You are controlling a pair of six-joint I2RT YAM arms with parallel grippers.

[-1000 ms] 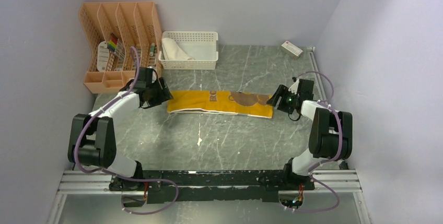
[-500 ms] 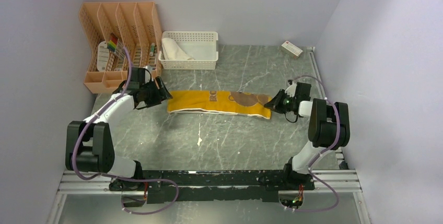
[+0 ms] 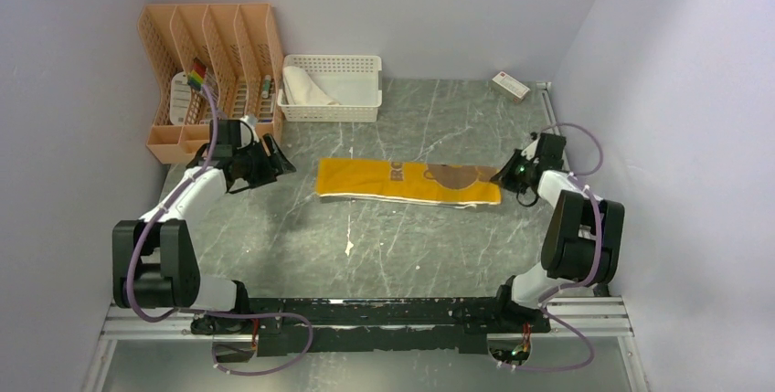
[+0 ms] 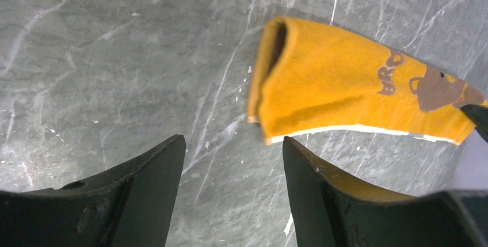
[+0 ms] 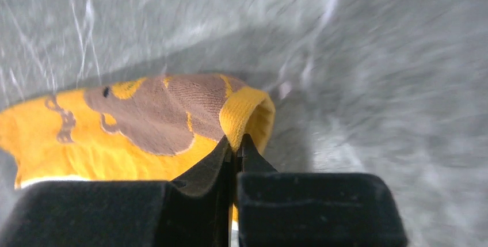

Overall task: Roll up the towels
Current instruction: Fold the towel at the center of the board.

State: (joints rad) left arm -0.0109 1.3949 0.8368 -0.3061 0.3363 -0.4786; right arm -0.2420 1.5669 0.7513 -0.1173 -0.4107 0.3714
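Towel end (image 5: 248, 110) tight in right claw (image 5: 236, 141)

Far left on the grey marbled table (image 3: 402, 246): peach slotted file organizer (image 3: 208, 45), holds small coloured items and a white perforated piece. Just right of it, by the back wall: white lattice basket (image 3: 334, 61). Far right corner: small white box (image 3: 510, 87), well apart.

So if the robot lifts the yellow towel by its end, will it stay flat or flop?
Probably flop: the yellow towel is soft cloth, and its end curls over where the right gripper pinches it. The rest would likely sag and dangle. It looks fuzzy, so it probably won't slip out.
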